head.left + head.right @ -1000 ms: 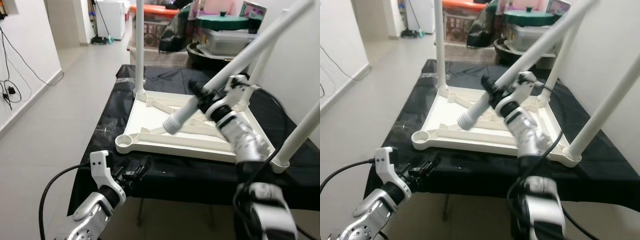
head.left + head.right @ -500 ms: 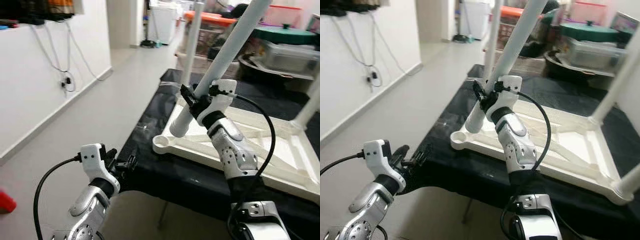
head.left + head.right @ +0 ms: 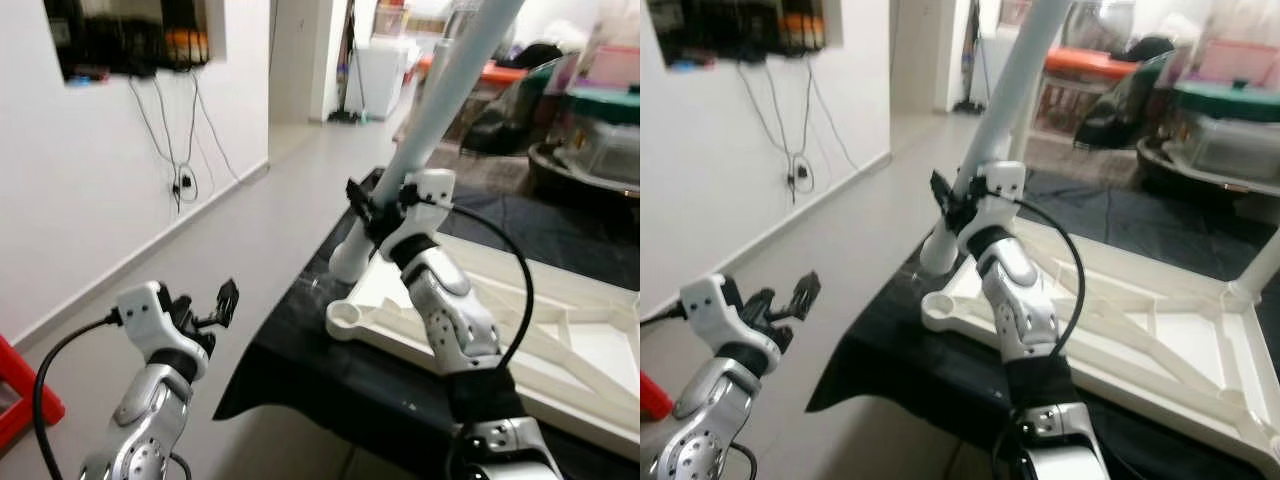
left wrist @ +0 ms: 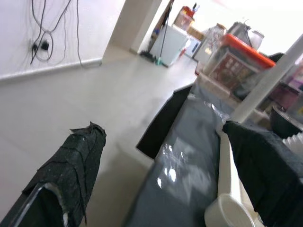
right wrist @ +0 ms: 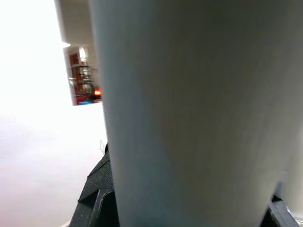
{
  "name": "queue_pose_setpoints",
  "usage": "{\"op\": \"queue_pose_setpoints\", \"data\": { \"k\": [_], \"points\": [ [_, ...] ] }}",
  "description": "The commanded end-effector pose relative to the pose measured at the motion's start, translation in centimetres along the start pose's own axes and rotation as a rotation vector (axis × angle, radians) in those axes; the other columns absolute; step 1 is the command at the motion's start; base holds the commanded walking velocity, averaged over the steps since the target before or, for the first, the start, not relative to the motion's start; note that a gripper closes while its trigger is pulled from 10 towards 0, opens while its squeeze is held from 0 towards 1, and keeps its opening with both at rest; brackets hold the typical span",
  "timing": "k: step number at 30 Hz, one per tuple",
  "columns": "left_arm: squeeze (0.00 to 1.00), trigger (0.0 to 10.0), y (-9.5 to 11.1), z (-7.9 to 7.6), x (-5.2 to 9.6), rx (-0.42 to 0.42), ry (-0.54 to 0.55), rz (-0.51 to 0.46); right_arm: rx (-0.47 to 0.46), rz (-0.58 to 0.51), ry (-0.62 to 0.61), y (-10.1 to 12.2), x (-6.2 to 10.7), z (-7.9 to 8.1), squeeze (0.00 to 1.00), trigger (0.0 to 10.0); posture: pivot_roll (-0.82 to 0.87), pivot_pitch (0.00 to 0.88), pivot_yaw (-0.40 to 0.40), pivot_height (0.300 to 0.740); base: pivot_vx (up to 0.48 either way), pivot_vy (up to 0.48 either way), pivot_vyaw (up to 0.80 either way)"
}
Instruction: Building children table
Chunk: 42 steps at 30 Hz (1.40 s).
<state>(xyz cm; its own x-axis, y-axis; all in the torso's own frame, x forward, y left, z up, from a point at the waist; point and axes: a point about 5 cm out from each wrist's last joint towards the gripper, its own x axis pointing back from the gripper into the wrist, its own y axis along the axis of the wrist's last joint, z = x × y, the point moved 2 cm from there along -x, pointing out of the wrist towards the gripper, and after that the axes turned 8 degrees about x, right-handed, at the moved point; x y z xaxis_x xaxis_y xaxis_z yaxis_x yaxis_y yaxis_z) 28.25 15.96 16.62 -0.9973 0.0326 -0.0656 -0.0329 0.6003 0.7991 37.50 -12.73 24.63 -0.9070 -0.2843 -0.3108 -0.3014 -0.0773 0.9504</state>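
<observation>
The white children's table top (image 3: 560, 340) lies upside down on a table under a black cover (image 3: 300, 350). Its near left corner has an empty round socket (image 3: 343, 318). My right gripper (image 3: 385, 208) is shut on a white table leg (image 3: 440, 90). The leg slants up to the right, and its lower end (image 3: 937, 255) hangs just above and beyond that socket (image 3: 940, 303). The leg (image 5: 189, 113) spans the right wrist view, with a black finger (image 5: 99, 189) beside it. My left gripper (image 3: 215, 303) stands open in the air left of the table, its fingers (image 4: 80, 161) wide apart with nothing between them.
Another white leg (image 3: 1258, 270) stands in the top's far right corner. Storage boxes, a pot and bags (image 3: 590, 130) crowd the back right. Cables (image 3: 185, 150) hang on the left wall over bare floor (image 3: 200, 250). A red object (image 3: 20, 400) sits at the lower left.
The camera has swung left. My right gripper has carried the leg from over the middle of the top to the near left corner socket and stood it steeper. My left gripper has moved sideways.
</observation>
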Motion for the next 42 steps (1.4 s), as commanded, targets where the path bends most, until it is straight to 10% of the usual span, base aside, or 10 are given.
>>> {"op": "queue_pose_setpoints", "data": {
  "k": [1,42],
  "points": [
    [0.00,10.0,-0.2,0.6,-0.1,0.028,0.041,-0.005,-0.012,-0.017,0.025,0.2,-0.3,1.0,0.00,10.0,0.11,0.000,-0.091,0.740,0.000,0.000,0.00],
    [0.00,10.0,-3.2,-3.4,2.6,-0.106,-0.059,0.105,0.074,0.011,-0.006,1.0,-2.2,-0.4,0.00,10.0,0.10,0.093,-0.100,0.740,0.000,0.000,0.27]
  ]
}}
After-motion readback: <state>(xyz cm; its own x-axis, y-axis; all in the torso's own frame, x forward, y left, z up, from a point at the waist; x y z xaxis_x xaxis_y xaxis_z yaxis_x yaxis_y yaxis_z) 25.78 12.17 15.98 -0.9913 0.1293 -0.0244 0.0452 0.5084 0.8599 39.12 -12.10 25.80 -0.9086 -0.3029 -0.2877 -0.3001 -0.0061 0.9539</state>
